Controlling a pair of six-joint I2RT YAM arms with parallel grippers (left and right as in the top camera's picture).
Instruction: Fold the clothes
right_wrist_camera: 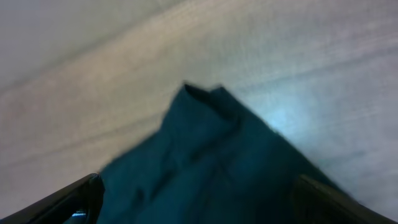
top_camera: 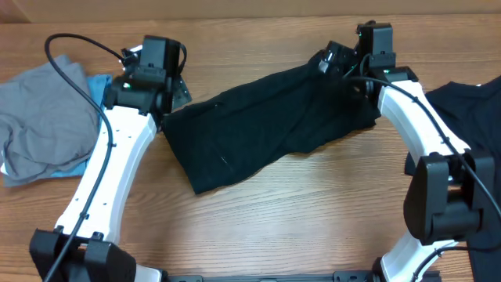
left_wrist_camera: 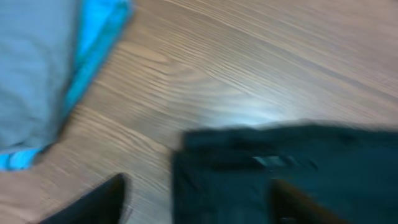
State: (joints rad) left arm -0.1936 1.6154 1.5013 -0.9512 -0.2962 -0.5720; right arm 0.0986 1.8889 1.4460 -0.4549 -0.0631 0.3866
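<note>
Both ends of the black pants [top_camera: 258, 125], spread slantwise across the middle of the tabletop [top_camera: 313, 219], were attended by an arm. The left gripper [left_wrist_camera: 199, 202] was held with its jaws well apart over one end of the cloth, and the right gripper [right_wrist_camera: 199, 196] was set wide over a peaked corner. Nothing was seen clamped in either, though both wrist views were blurred. The fold was judged best made if each end were pinched at its very edge, lifted evenly and carried over together, so that no slack was dragged. A grey piece [top_camera: 39, 110] and a light-blue piece [top_camera: 98, 84] were left aside.
</note>
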